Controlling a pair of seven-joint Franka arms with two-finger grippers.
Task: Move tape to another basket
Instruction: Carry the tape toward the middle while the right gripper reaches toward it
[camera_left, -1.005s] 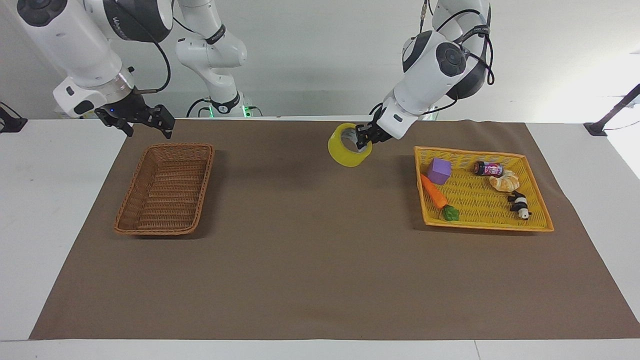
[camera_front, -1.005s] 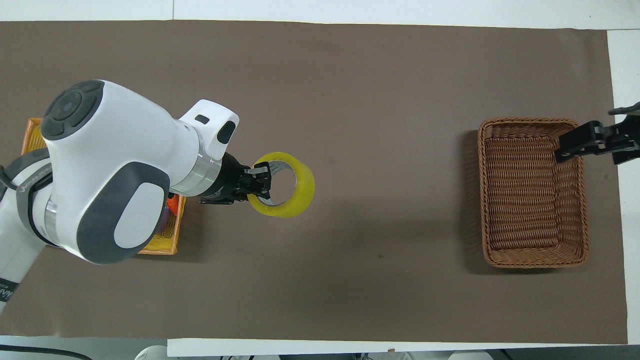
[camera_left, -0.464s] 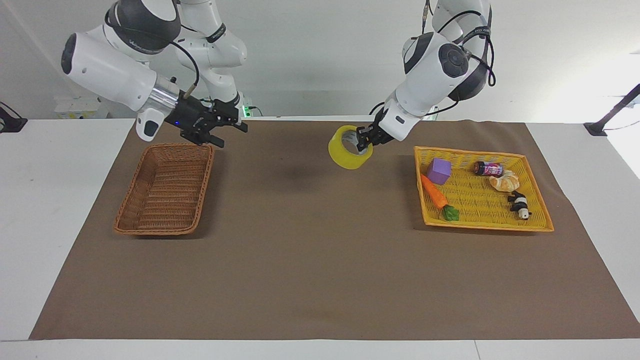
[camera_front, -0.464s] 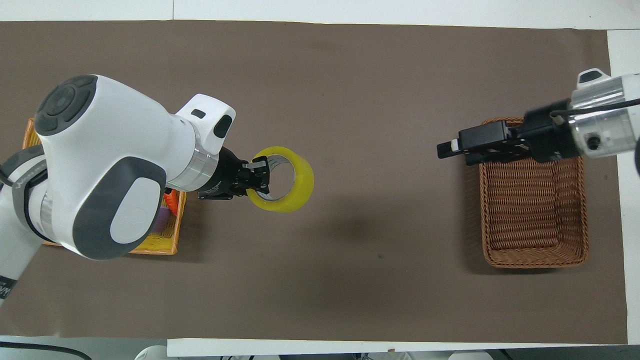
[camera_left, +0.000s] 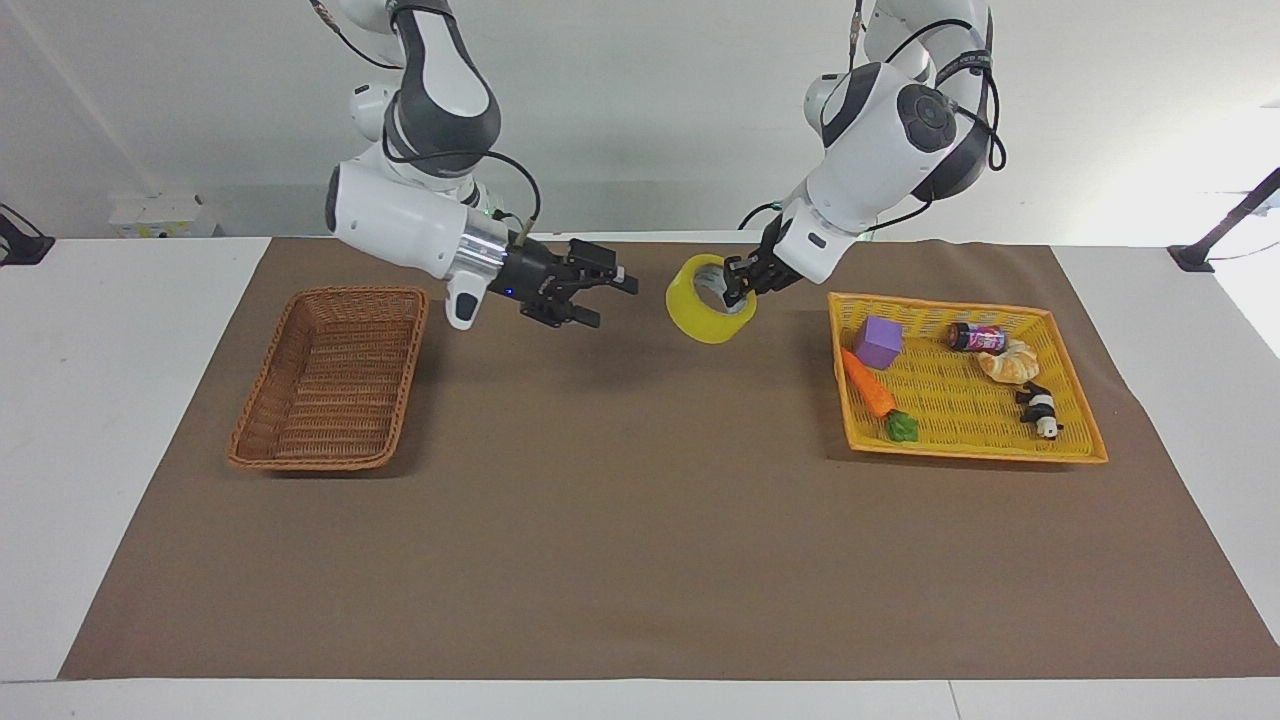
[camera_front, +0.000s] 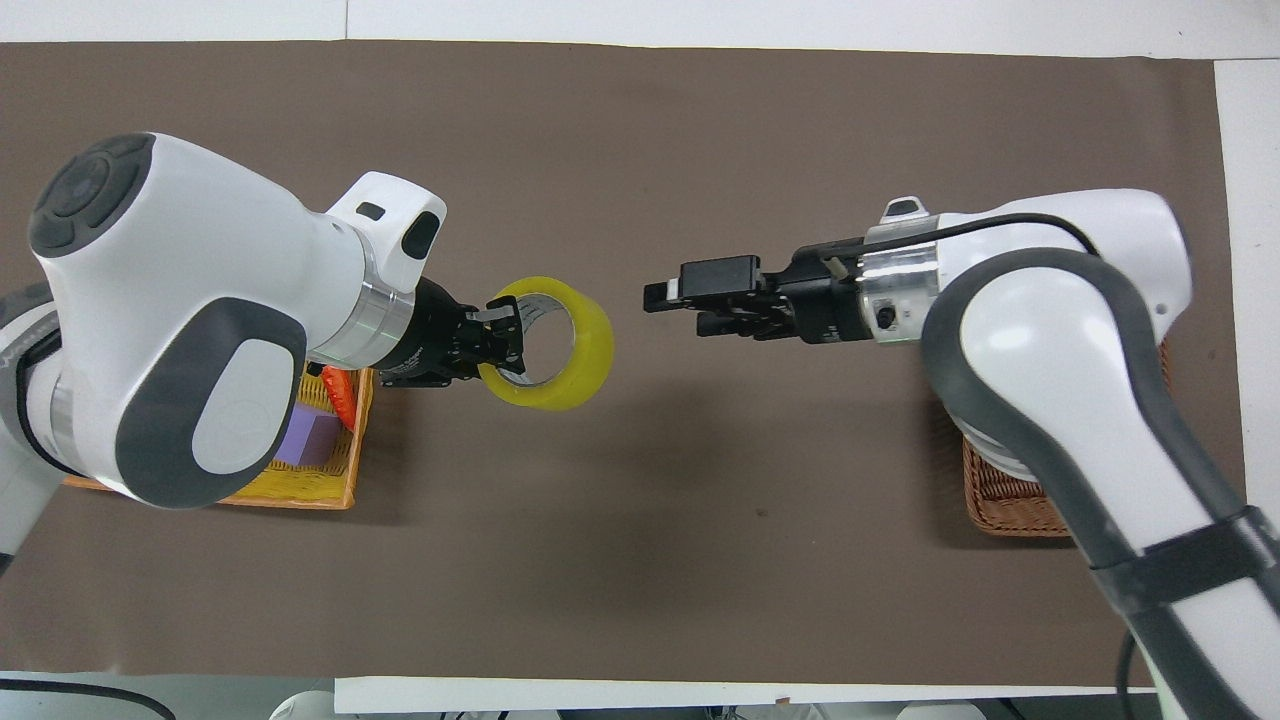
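The yellow tape roll hangs in the air over the brown mat, between the two baskets. My left gripper is shut on its rim, one finger inside the core; it also shows in the overhead view with the tape. My right gripper is open and empty, level with the tape and pointing at it with a short gap; it shows in the overhead view too. The brown wicker basket is empty at the right arm's end. In the overhead view the right arm covers most of the basket.
A yellow flat tray at the left arm's end holds a purple cube, a carrot, a small can, a pastry and a panda toy. The brown mat covers the table.
My right arm has swung from over the wicker basket toward the middle, its open gripper now close to the tape. My left gripper still holds the tape, nearly in place.
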